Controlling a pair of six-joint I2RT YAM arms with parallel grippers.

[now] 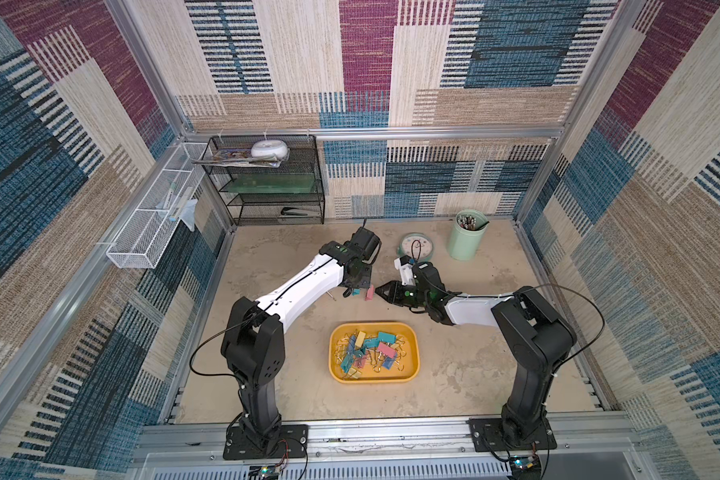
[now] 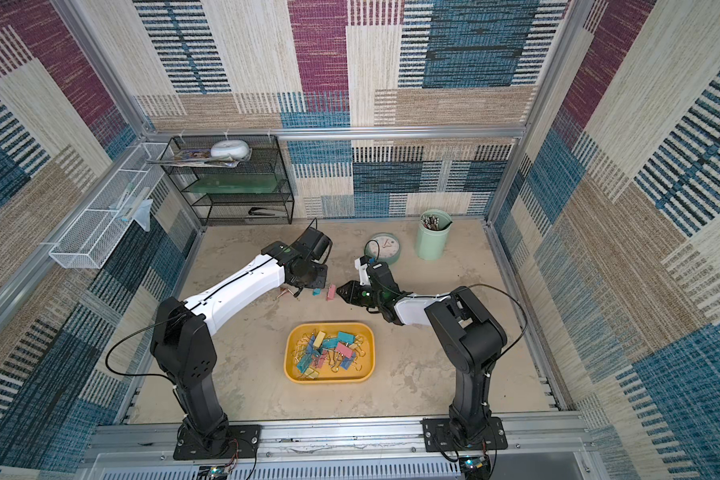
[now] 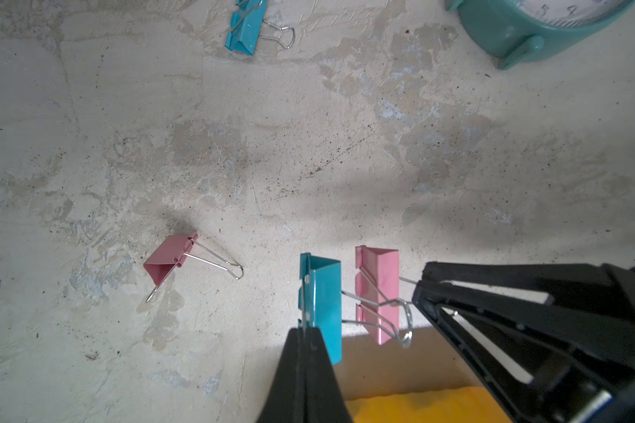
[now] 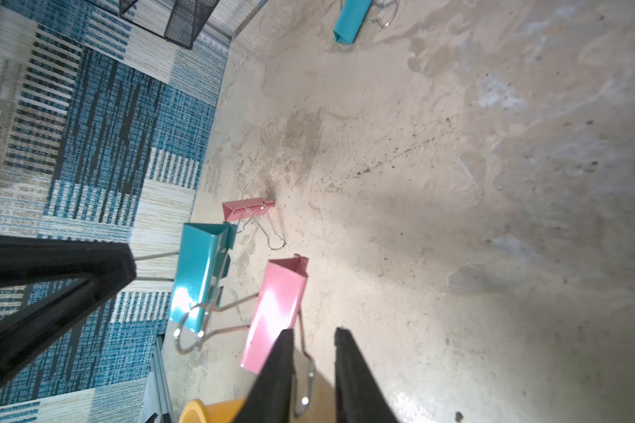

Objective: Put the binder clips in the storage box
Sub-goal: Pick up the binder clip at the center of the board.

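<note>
Most of the job looks done. The storage box (image 1: 417,353) sits near the front edge of the surface, midway between the two arm bases. A mixed heap of binder clips (image 1: 370,351) in pink, yellow, blue and teal lies inside it (too tangled for a count).

Both arms meet over the middle of the surface, behind the box. The left fingers (image 3: 297,370) are pressed together on one end of a teal binder clip (image 3: 323,304). The right fingers (image 4: 279,366) are narrow, with a slim gap between them and the wire handle of a pink binder clip (image 4: 277,304) in it; they are still closing, so that clip is not gripped yet. The two clips are just beside each other; whether their handles touch I cannot tell.

Neither clip is over the box yet, so both have to be carried toward the front edge and dropped in. Two more lie loose on the surface: a second pink clip (image 3: 169,260) near that pair, on the left arm's side, and a loose teal clip (image 3: 244,27) well apart from them, toward the back edge as I read it. Whether an arm hides any others cannot be told.
</note>
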